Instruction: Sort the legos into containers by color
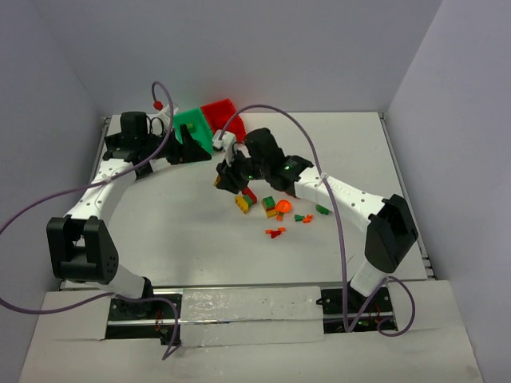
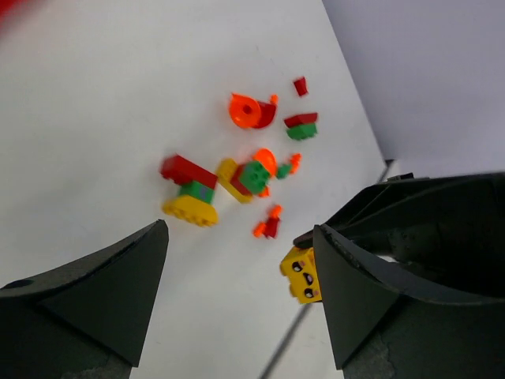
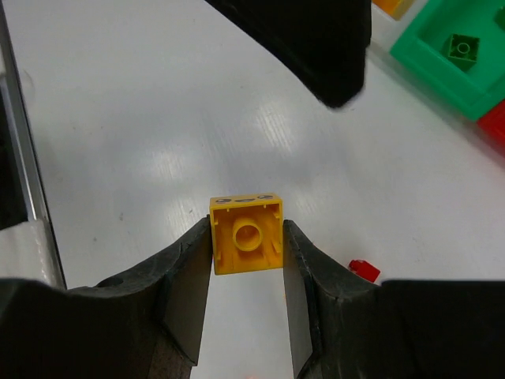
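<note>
My right gripper [image 3: 247,229] is shut on a yellow lego brick with a face [image 3: 246,237], held above the white table. In the left wrist view that same brick [image 2: 302,275] shows beside the right fingertip. My left gripper [image 2: 241,237] is open with nothing between its fingers; from above it [image 1: 188,148] hangs by the green container [image 1: 194,124]. The red container [image 1: 219,112] stands just behind. A green brick [image 3: 461,47] lies in the green container [image 3: 430,59]. Loose legos [image 1: 271,207] in red, green, yellow and orange lie mid-table, right of my right gripper [image 1: 226,177].
A small red piece [image 3: 364,270] lies on the table near my right fingertip. A red-green-yellow stack [image 2: 189,189] and an orange disc [image 2: 251,110] belong to the loose pile. Grey walls close the table [image 1: 160,231] in on three sides.
</note>
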`<state>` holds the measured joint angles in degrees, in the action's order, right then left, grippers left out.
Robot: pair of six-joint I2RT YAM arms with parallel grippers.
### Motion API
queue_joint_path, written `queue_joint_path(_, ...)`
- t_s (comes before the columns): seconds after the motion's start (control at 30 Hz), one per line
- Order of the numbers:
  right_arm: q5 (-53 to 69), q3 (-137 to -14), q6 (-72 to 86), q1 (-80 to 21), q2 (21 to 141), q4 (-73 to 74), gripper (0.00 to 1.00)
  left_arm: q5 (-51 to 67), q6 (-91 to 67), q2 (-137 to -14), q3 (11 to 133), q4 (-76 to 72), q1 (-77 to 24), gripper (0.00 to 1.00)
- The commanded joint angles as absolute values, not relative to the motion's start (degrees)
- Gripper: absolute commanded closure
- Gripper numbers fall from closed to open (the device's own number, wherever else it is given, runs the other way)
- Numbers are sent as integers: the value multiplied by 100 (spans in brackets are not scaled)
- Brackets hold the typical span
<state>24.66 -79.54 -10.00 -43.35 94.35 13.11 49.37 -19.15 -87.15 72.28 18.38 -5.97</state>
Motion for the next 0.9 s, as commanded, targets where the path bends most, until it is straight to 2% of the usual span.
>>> queue_joint_path(0.0,1630,-7919,-1769,-4603,9118,1424,100,5624,-2653,-8573,6808,2045,-605,16)
queue_joint_path(0.27,1283,-8106,-1865,-4809,9195,1451,100,6524,-2550,-8734,6551,2326,-670,29)
queue_joint_path(0.43,1274,-8167,-1923,-4865,9266,1468,100,6831,-2670,-8653,6300,2057,-758,29)
queue_joint_path(0.7,1335,-8436,-1881,-4974,9334,1607,100,6663,-2821,-8754,6363,1978,-913,28)
queue_joint_path(0.87,1334,-8552,-1900,-5093,9369,1696,100,6723,-3013,-8798,6316,1776,-932,34)
